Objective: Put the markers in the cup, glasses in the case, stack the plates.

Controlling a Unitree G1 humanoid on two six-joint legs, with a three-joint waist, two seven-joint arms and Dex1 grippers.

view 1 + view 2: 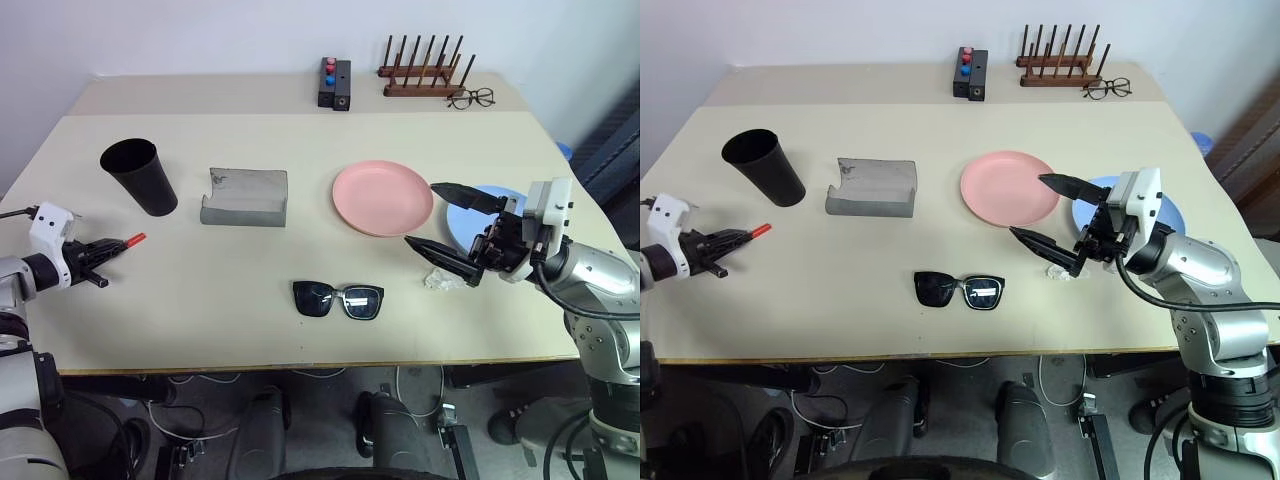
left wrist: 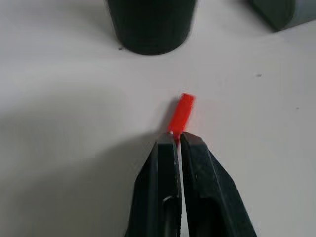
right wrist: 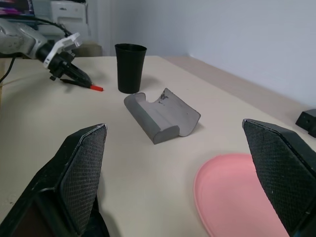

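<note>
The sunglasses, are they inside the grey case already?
No, the sunglasses lie on the bare table, well apart from the case.

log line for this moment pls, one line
left gripper: shut on marker near cup | right gripper: open, above table by pink plate | sunglasses: loose on table

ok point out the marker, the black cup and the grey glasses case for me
marker [image 2: 181, 113], left wrist view, on its red cap sticking out past the shut fingers
black cup [image 1: 141, 177], left eye view, on its side wall
grey glasses case [image 1: 245, 198], left eye view, on the inside of its open shell
</note>
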